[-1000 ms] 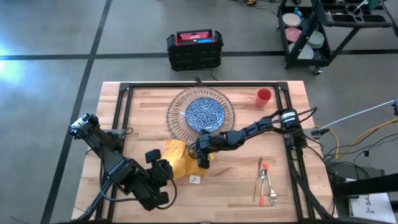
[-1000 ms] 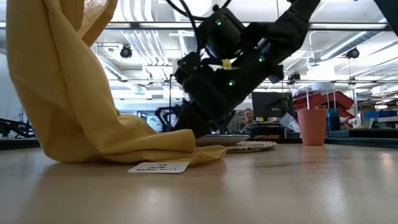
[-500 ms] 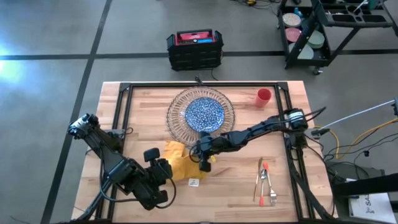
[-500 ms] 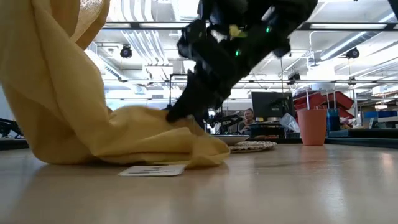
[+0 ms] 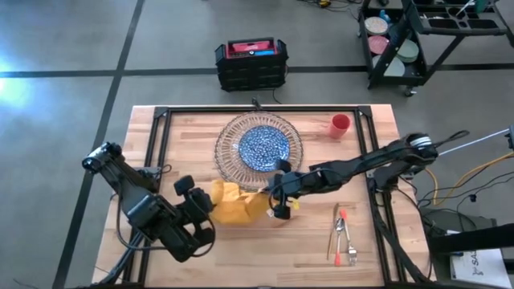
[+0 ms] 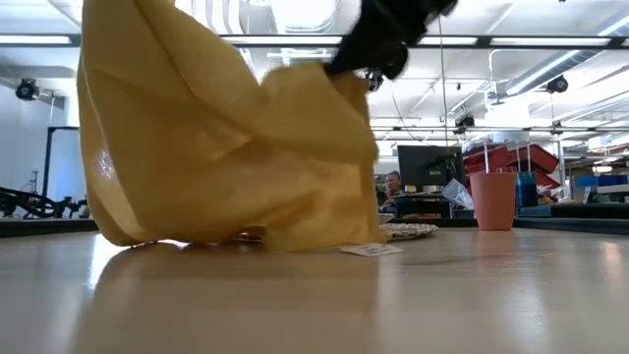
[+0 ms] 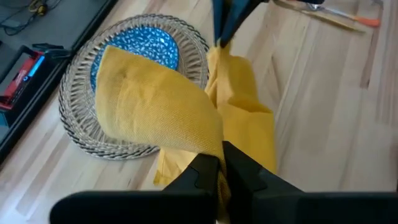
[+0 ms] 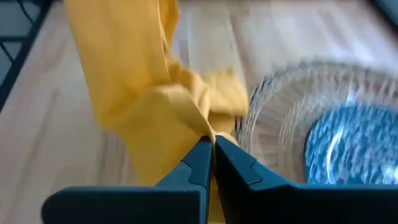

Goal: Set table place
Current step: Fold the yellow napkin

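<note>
Napkin [image 5: 235,205], yellow and bunched, hangs stretched between both your grippers over the tabletop [image 5: 305,249], just at 6 o'clock from the glass charger [image 5: 227,164] and its blue plate [image 5: 264,146]. Your left gripper [image 7: 219,169] pinches one end, its arm bent low from 8 o'clock. Your right gripper [image 8: 213,151] clamps the other end, its arm stretched long from 3 o'clock. Cutlery [image 5: 344,233] lies at 5 o'clock, the red cup [image 5: 340,125] at 2 o'clock.

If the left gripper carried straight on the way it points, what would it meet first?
Probably the clear ribbed glass charger holding the blue-patterned plate. The left gripper, shut on the yellow napkin, points towards it, though depth is unclear.
</note>
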Controlling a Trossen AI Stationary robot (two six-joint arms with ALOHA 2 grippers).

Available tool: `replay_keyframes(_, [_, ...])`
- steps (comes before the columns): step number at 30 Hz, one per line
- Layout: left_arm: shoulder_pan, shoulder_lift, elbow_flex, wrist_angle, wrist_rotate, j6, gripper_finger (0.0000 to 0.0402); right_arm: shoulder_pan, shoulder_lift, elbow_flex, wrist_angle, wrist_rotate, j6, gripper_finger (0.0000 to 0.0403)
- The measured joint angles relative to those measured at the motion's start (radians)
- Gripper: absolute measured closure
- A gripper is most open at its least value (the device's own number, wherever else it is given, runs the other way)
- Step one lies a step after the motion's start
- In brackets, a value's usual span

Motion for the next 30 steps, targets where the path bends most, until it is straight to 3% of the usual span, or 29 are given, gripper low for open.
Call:
replay_keyframes(4, [-0.004,0.0,-0.005,-0.002,0.028,-0.01,0.0402,0.033,0.052,-0.036,-0.096,-0.006,0.107,0.0403])
replay_keyframes(11, [-0.005,0.023,-0.014,-0.008,0.073,-0.033,0.0402,0.107,0.198,-0.09,-0.054,-0.01,0.231,0.0403])
replay_keyframes(14, [-0.005,0.028,-0.014,-0.005,0.077,-0.035,0.0402,0.137,0.233,-0.088,-0.033,-0.019,0.206,0.0391])
replay_keyframes(25, [-0.005,0.058,-0.014,-0.004,0.081,-0.026,0.0402,0.153,0.213,-0.084,0.053,0.035,0.107,0.022])
replay_keyframes(30, [-0.005,0.076,-0.014,-0.005,0.084,-0.024,0.0402,0.121,0.225,-0.084,0.117,0.032,0.086,0.019])
